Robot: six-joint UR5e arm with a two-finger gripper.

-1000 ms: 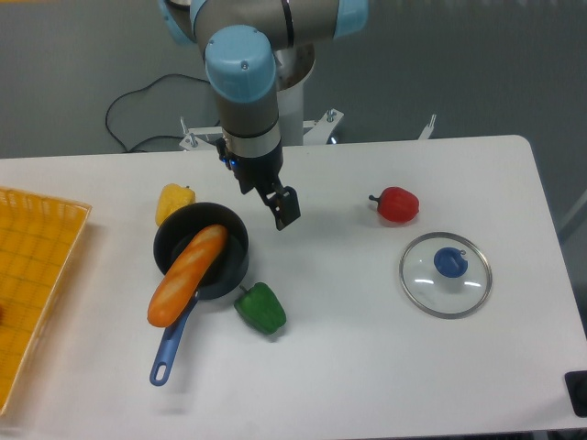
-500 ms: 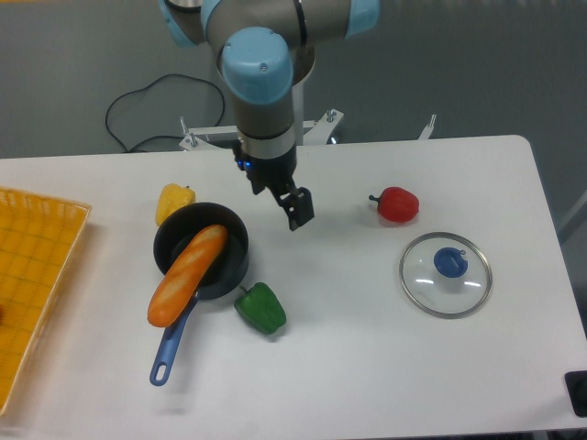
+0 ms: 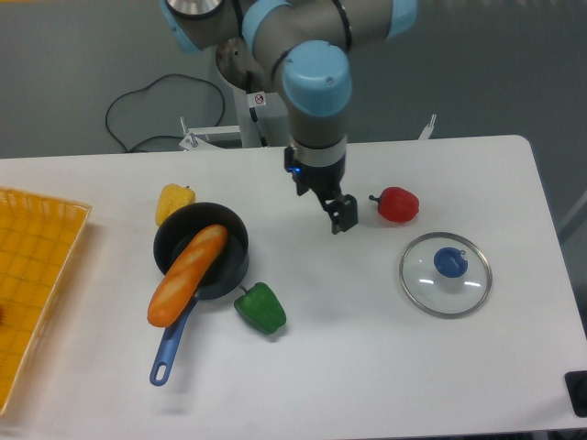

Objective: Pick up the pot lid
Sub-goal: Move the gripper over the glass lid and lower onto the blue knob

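the arm (image 3: 316, 92) has just swung along the far side of the tabletop (image 3: 348, 367), away from the black pan (image 3: 240, 275) and towards the red pepper (image 3: 398, 204). the end effector (image 3: 323, 200) is open, its fingers parted and gripping nothing. the pot lid (image 3: 426, 289) hasn't budged: it lies towards the right edge as the camera sees it, blue knob (image 3: 450, 262) facing up. to me that shift reads as the approach, with the reach over to the lid and the grasp both left to do.

the red pepper bothers me a bit. it sits between the fingers and the lid, nearer the far edge, apart from both, so i'd carry the fingers high over it or swing round its near side before lowering at the knob. low fingers could well knock it into the rim.

round the lid there's bare white surface on its near side, reaching across to the green pepper (image 3: 262, 310), well apart from it. the right edge is fairly close, so a sideways nudge could send the lid that way. the black block (image 3: 576, 383) by the near right corner is apart from the lid too. the knob looks rounded and maybe slippery, so i'd centre the fingers on it and close gently.
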